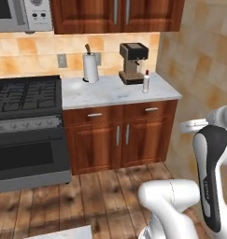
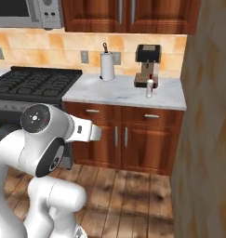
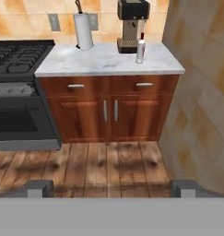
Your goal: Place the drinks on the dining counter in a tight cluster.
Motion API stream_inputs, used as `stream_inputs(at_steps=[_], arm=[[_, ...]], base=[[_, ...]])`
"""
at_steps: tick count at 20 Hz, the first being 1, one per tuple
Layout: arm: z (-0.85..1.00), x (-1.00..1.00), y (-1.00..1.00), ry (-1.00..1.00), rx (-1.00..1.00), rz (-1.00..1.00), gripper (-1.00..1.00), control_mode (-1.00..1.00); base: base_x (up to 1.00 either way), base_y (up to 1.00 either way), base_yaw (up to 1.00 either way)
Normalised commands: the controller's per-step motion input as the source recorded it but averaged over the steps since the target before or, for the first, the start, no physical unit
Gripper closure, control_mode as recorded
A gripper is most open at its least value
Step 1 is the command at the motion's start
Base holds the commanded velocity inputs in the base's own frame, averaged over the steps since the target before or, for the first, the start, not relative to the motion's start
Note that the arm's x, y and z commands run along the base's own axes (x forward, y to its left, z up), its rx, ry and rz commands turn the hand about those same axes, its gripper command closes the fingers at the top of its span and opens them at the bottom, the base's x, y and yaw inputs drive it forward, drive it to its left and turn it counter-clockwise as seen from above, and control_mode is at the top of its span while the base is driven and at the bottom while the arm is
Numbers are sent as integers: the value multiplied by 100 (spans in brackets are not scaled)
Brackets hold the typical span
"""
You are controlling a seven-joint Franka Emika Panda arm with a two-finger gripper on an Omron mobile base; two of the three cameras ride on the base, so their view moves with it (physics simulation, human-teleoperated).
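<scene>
One of the drinks, a slim white bottle with a red cap [image 1: 145,82] [image 2: 149,88] [image 3: 140,50], stands upright on the marble worktop [image 1: 110,94] [image 2: 116,96] [image 3: 102,62], just in front of the coffee machine [image 1: 133,63] [image 2: 147,65] [image 3: 132,25]. My gripper [image 3: 113,189] is open, far back from the cabinet and above the wood floor. Its two dark fingertips [image 3: 39,188] are spread wide with nothing between them. The dining counter is out of view.
A paper-towel roll [image 1: 90,67] [image 2: 107,65] [image 3: 83,31] stands at the worktop's back. A black stove [image 1: 26,100] [image 2: 35,81] [image 3: 16,55] adjoins it on the left, a tiled wall [image 1: 199,70] [image 2: 207,139] [image 3: 201,92] closes the right. A pale grey corner [image 1: 59,232] that I cannot identify pokes in low.
</scene>
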Motion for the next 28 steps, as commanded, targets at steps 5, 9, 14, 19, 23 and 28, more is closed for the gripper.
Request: stream_inputs(at_steps=[5,9,14,19,23,28], arm=[[0,0,0,0,0,0,-100,100],[0,0,0,0,0,0,-100,100],[0,0,0,0,0,0,-100,100],[0,0,0,0,0,0,-100,100],[0,0,0,0,0,0,-100,100],[0,0,0,0,0,0,-100,100]], base=[[64,-28,-7],[71,-24,-2],[73,-31,0],[72,-36,0],[66,-35,0],[55,-36,0]])
